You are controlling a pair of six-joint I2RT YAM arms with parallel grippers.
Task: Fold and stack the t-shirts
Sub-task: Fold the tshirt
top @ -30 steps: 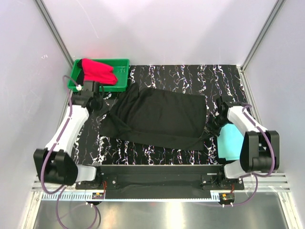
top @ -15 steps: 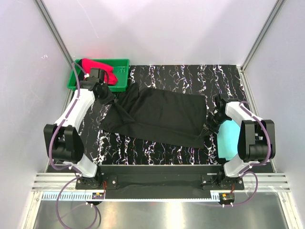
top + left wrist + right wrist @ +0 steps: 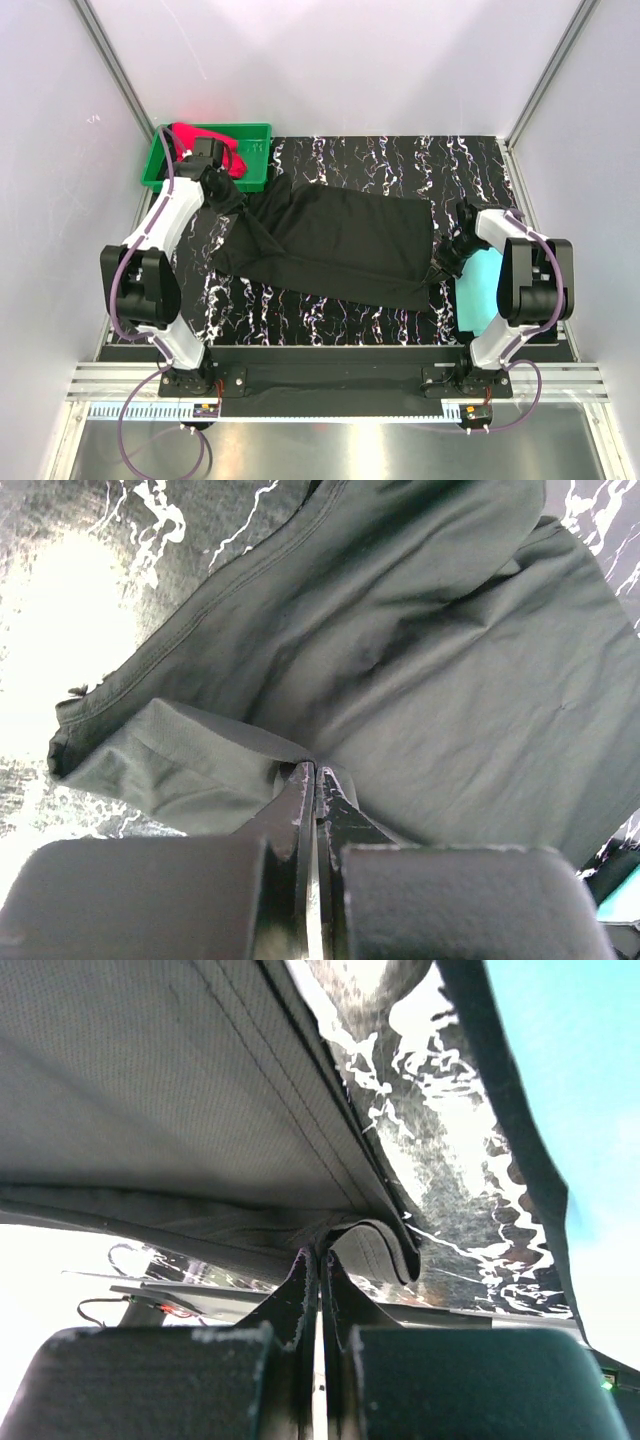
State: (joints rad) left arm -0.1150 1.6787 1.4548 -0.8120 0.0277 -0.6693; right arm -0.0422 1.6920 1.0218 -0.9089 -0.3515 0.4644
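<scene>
The black t-shirt [image 3: 335,245] lies spread across the middle of the marbled table. My left gripper [image 3: 232,203] is shut on its left edge, near the sleeve; the left wrist view shows the jaws [image 3: 316,772] pinching a fold of the dark cloth [image 3: 420,660]. My right gripper [image 3: 445,258] is shut on the shirt's right hem, lifted a little; the right wrist view shows its jaws [image 3: 318,1252] closed on the doubled hem [image 3: 385,1245]. The turquoise t-shirt [image 3: 482,295] lies folded at the right edge. The red t-shirt [image 3: 205,140] sits in the tray.
A green plastic tray [image 3: 258,160] stands at the back left corner, right behind my left arm. White walls and metal posts close the table on three sides. The arm bases and a black rail run along the near edge.
My left arm has swung toward the tray and pulled the shirt's left edge back and slightly right. My right gripper has shifted slightly along the right hem. The shirt's near edge is being folded back.
</scene>
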